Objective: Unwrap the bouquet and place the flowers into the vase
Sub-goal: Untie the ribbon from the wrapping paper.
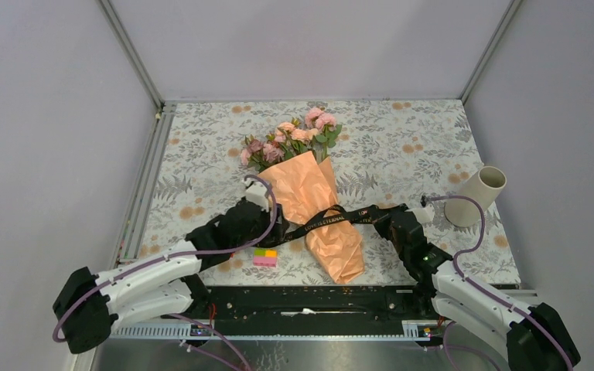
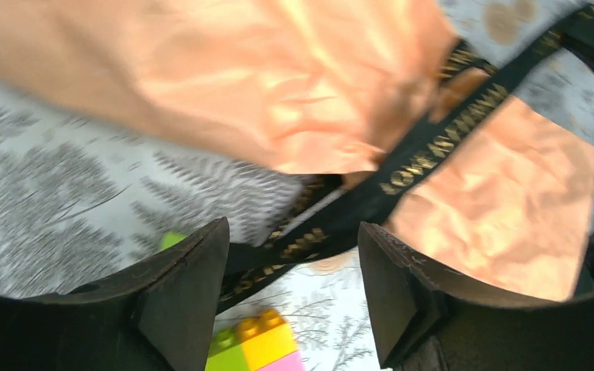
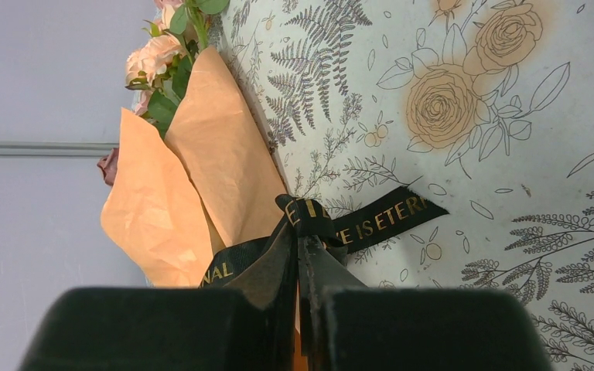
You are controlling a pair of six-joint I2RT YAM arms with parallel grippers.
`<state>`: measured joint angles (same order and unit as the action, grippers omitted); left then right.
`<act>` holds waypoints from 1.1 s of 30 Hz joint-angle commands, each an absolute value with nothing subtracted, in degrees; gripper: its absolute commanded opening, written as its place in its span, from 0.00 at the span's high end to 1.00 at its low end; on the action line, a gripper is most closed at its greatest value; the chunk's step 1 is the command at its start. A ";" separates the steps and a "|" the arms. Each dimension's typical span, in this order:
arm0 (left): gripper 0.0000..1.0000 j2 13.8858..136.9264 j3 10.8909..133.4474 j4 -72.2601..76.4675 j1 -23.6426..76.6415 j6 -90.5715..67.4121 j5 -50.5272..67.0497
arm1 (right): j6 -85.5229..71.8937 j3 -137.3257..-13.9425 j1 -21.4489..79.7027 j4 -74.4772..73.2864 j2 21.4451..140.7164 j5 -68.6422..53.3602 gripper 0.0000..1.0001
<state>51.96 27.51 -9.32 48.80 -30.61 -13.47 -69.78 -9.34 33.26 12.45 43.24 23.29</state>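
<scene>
Obs. – surroundings first. A small toy block [image 1: 264, 257], green, yellow and pink, lies on the counter [image 1: 402, 147] just beside the lower left edge of the bouquet [image 1: 313, 205] and close under the left gripper [image 2: 292, 232]. The right arm lies across the counter between the bouquet and the vase [image 1: 473, 199].

Bouquet: lying flat at mid-counter, heads toward the far wall, the tail of the orange paper pointing to the near edge. The flowers [image 1: 290, 139], pink and peach with green leaves, fan out of the wrap's far end. The wrap is still closed. A black ribbon [image 1: 332, 219] with gold lettering crosses its waist and runs out on both sides.

Left gripper: jaws stand well apart. The ribbon passes through the gap between them, not pinched – nothing held.

Right gripper [image 3: 300, 263]: jaws pressed together on the ribbon, right of the wrap. A short free end of the ribbon sticks out above the cloth beyond the grip.

Vase: cream tube, upright near the right edge of the counter, well apart from the bouquet, mouth open.

Surface: pale cloth printed with grey ferns and tan roses, covering the counter to the walls. A black mounting plate [image 1: 317, 301] with a metal rail runs along the near edge under the arm bases. Room: plain pale grey walls on three sides, metal frame posts in the back corners.
</scene>
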 commanded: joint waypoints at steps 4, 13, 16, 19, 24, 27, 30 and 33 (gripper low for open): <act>0.39 62.21 32.42 -0.24 57.94 -21.88 -8.81 | -70.74 -9.38 32.86 13.01 43.28 24.85 1.00; 0.54 70.16 35.09 -0.30 61.57 -20.83 -14.69 | -71.02 -9.49 32.87 12.96 43.41 24.61 1.00; 0.57 71.40 35.01 -0.43 62.57 -21.28 -17.20 | -71.05 -9.65 32.87 13.01 43.66 24.61 1.00; 0.63 72.99 35.31 -1.09 63.03 -22.06 -19.85 | -70.97 -9.84 32.86 13.01 43.87 24.60 1.00; 0.87 74.56 35.59 -2.01 63.45 -23.37 -22.96 | -70.93 -9.95 32.85 13.01 43.69 24.83 1.00; 0.95 74.00 35.27 -2.11 63.46 -24.45 -24.15 | -70.57 -9.93 32.87 13.01 43.44 25.16 1.00; 1.00 73.23 34.93 -2.21 63.46 -25.83 -24.43 | -69.84 -9.84 32.87 12.95 43.50 25.93 1.00; 1.00 71.59 34.50 -2.56 63.46 -27.98 -24.12 | -68.20 -10.31 32.82 12.58 43.57 26.70 1.00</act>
